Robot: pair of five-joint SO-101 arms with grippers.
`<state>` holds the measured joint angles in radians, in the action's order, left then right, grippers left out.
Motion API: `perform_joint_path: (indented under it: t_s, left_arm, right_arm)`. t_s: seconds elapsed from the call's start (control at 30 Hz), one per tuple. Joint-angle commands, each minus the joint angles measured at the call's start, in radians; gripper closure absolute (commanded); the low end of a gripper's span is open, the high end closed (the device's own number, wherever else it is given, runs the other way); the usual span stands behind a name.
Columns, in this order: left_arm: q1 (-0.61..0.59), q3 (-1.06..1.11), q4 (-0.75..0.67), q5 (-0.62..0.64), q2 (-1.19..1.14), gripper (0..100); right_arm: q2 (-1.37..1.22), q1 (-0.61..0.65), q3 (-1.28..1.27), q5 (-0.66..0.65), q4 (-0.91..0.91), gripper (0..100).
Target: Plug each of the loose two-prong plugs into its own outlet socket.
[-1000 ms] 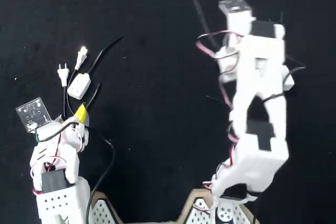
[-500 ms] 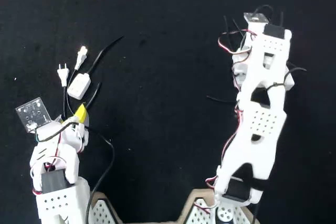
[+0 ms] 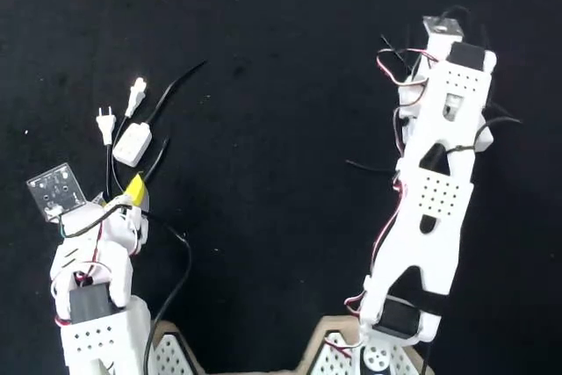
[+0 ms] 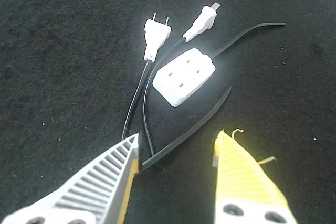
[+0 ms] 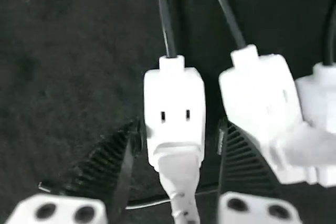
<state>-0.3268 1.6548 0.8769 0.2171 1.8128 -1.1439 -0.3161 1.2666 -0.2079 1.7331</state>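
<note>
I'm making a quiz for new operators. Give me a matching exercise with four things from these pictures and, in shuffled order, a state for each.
Things:
1. left gripper
2. right gripper
3. outlet block
4. plug

States:
A. slots all empty
B. lying loose, prongs bare
C. open, one finger yellow
D. black fingers on either side of a white socket piece

Pairs: 1-C, 2-D, 3-A, 4-B

Light is bright in most views, dimmer in the right wrist view. The black worktop (image 3: 263,173) soaks it up, showing hardly any shadow. The white socket block (image 4: 185,76) and plugs (image 4: 156,32) glare, detail washed out.
</note>
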Motion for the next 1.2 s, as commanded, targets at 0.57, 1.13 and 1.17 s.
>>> perform_joint_path:
  t_s: [0.57, 1.13, 1.17]
  left_arm:
    - [-0.01, -0.01, -0.011, 0.008, 0.008, 77]
    - [-0.012, -0.012, -0.006, -0.071, 0.008, 76]
    - [-0.016, -0.016, -0.006, -0.072, 0.006, 76]
  right_arm:
    - [1.153, 0.155, -0.727, -0.078, 0.029, 79.3]
    - [1.946, 0.603, -2.262, -0.054, -0.77, 79.4]
    - [1.951, 0.621, -2.307, -0.034, -0.813, 79.4]
